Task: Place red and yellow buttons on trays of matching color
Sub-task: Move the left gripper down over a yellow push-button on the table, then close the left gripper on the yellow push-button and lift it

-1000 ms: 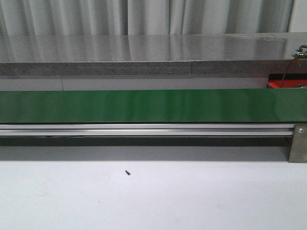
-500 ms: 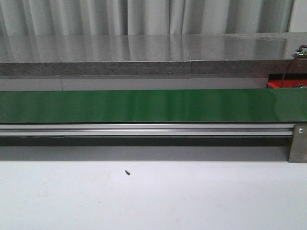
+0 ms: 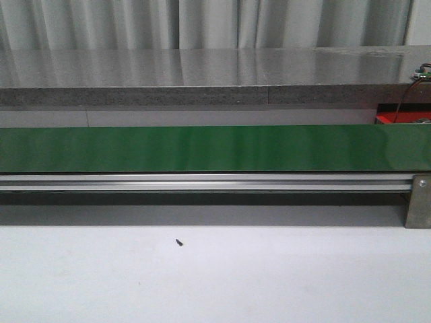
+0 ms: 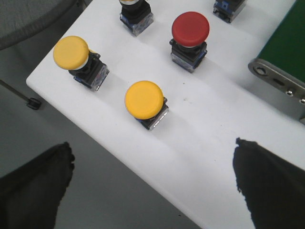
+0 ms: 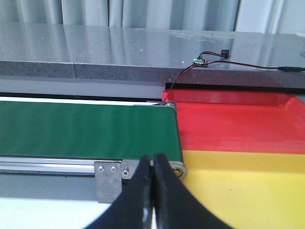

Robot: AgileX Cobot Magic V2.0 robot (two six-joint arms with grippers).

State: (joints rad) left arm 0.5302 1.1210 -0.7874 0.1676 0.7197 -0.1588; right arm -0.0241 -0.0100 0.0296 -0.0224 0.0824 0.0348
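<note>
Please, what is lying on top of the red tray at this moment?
The visible part of the red tray carries nothing. Its right end runs out of view, unseen. The yellow tray sits in front.

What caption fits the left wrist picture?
Open left gripper above two yellow buttons and one red button on a white table.

no readable text, labels, brands or numbers anywhere

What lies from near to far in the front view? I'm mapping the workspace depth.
White tabletop with a small dark speck → silver aluminium rail → green conveyor belt → grey stone counter → pale curtain.
</note>
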